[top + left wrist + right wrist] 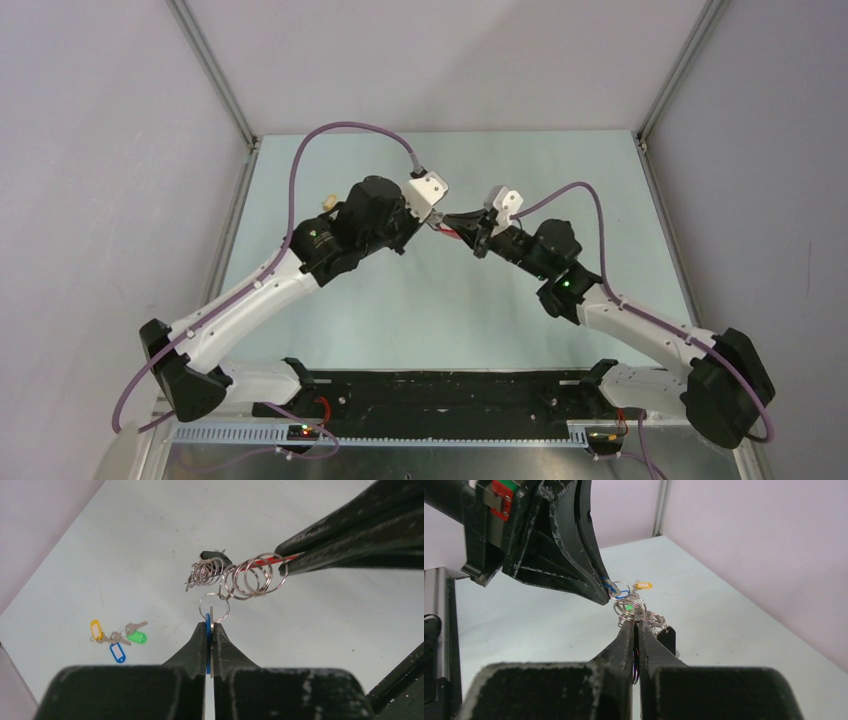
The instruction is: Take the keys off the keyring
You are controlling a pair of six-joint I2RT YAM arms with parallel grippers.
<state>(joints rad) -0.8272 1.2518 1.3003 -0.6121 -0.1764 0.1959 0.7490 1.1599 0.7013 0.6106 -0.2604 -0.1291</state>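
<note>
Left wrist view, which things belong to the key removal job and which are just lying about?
Job: keyring, in the right hand; blue-tagged key, in the left hand.
Lying about: small cluster with yellow, blue and green tags on the table.

Keyring (252, 575): silvery coils plus a bright red strap; blue tag (207, 645) with a plain silver metal edge beside it, black tag (216, 556) glossy. Left gripper (210, 617) and right gripper (634, 625) are both black with whitish scuff marks (red-and-green board (501, 492) on the left one). Spare cluster (117, 637) has yellow, blue and green tags on silver keys; table (125, 540) pale mint-grey, walls (420, 60) pale lilac, arms (250, 300) white with black joints, cables (330, 135) purple.
</note>
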